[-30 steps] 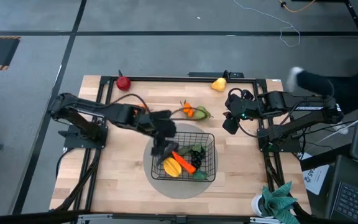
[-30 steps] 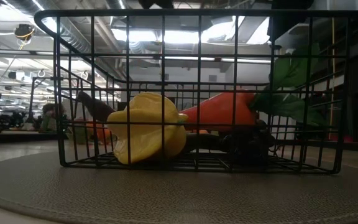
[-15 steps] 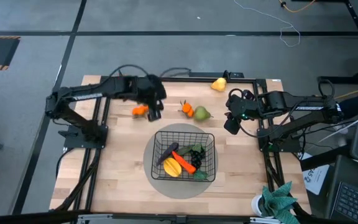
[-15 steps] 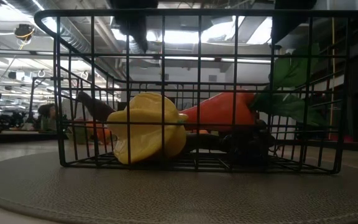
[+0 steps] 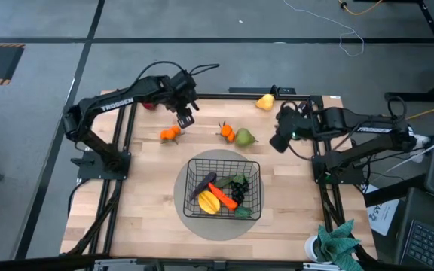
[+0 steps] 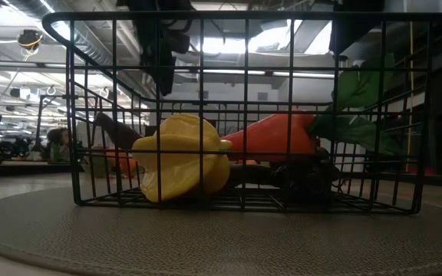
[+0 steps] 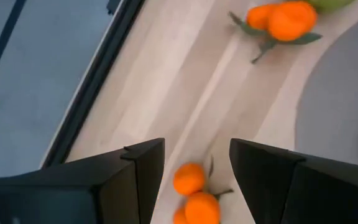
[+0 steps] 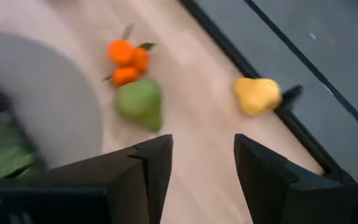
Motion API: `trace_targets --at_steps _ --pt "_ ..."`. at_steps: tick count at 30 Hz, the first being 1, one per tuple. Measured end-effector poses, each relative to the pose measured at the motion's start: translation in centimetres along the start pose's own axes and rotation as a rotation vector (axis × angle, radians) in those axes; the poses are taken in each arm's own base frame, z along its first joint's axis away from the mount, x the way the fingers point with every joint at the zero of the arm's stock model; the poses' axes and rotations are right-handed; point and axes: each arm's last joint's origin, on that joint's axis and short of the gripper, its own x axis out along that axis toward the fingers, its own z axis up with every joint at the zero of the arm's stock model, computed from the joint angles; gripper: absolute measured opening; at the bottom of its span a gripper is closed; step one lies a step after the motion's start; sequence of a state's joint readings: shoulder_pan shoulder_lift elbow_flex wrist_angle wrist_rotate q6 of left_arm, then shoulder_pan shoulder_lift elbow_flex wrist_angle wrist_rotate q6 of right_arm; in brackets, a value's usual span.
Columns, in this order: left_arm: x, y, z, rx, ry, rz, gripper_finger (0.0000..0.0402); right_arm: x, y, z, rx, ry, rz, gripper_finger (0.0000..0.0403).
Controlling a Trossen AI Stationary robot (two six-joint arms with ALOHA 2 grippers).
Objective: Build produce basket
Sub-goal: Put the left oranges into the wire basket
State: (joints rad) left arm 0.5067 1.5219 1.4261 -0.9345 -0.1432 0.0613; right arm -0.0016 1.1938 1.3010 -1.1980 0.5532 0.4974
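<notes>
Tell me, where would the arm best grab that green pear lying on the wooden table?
Probably across the round, wide belly of the green pear, coming straight down from above. It lies on its side, its narrow end too slim and sloped to pinch firmly. The small orange cluster touches one side, so the fingers should close across the free sides. The open right gripper is nearest.

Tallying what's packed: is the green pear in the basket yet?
No, the green pear lies on the table beyond the basket, beside small oranges.
</notes>
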Motion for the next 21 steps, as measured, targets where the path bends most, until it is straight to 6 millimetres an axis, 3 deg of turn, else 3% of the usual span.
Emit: trace_targets --at_steps 7,10,18,21 --pt "0.0 1.0 -0.1 -0.026 0.006 0.016 0.0169 2.8 -3.3 1.5 0.119 0.064 -0.136 0.0161" --pt "0.2 1.1 -0.6 -0.026 0.046 0.009 0.0169 4.1 -4.1 1.9 0.128 0.13 -0.116 0.0161" --pt "3.5 0.3 -3.3 -0.01 0.142 0.006 0.0169 7.4 -3.0 2.7 0.058 0.237 0.021 0.0161" --pt "4.7 0.1 -4.6 -0.077 0.192 0.014 0.0169 8.6 -2.4 3.0 0.017 0.255 0.064 0.0161"
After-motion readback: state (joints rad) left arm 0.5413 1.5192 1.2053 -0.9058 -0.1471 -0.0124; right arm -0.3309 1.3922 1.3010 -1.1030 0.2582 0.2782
